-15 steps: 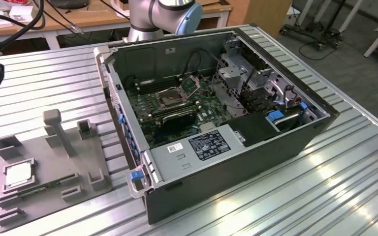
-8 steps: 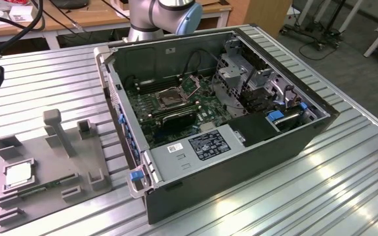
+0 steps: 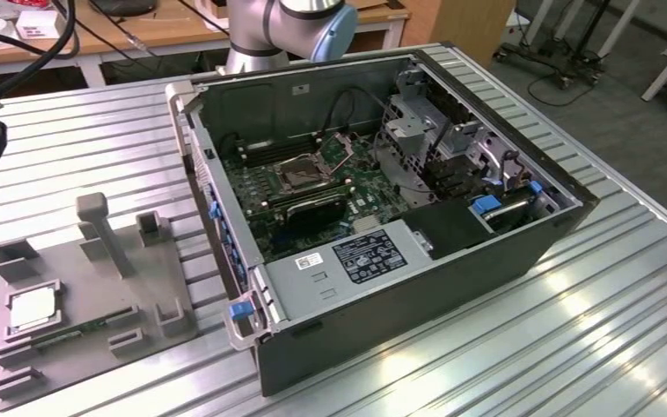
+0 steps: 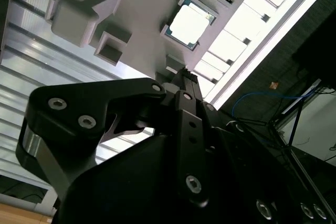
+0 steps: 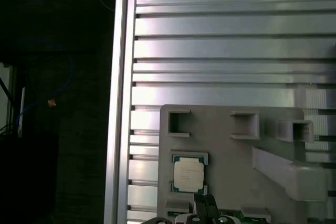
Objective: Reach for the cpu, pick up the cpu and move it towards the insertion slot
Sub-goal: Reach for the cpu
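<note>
The cpu lies flat in a square recess of the grey tray, silvery top up, at the middle of the tray's left edge in the exterior view. The tray rests on the ribbed metal surface, left of the open computer case. The insertion slot sits on the board inside that case, well apart from the cpu.

In the second wrist view the black hand hangs above the tray, its tip pointing towards the cpu but apart from it. Whether the hand is open or closed cannot be told; it has no hold on the cpu. A green memory stick lies in the tray just beside the cpu.
</note>
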